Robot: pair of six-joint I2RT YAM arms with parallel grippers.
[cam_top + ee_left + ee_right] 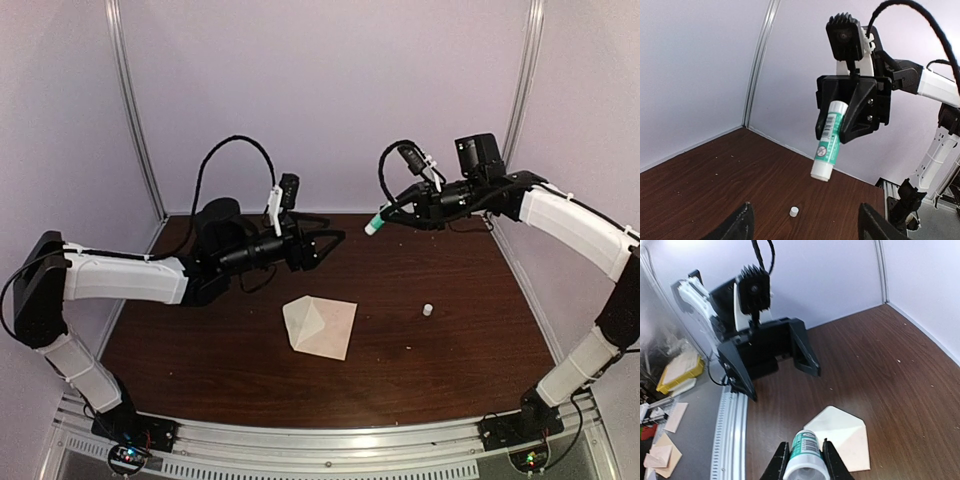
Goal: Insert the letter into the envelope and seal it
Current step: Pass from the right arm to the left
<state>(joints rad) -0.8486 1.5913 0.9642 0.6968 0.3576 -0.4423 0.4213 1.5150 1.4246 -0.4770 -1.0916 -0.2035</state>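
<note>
While the right gripper clamped a green-and-white glue stick in the air, the left gripper hung opposite it, jaws spread wide and empty; the envelope lay on the table between the arms, pointed flap showing; a small white cap sat to its right, apart.

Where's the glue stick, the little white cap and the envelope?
glue stick [828, 140]: left wrist view, middle of its green-and-white label.
little white cap [427, 310]: top view, its centre.
envelope [322, 328]: top view, middle of its cream face.
</note>
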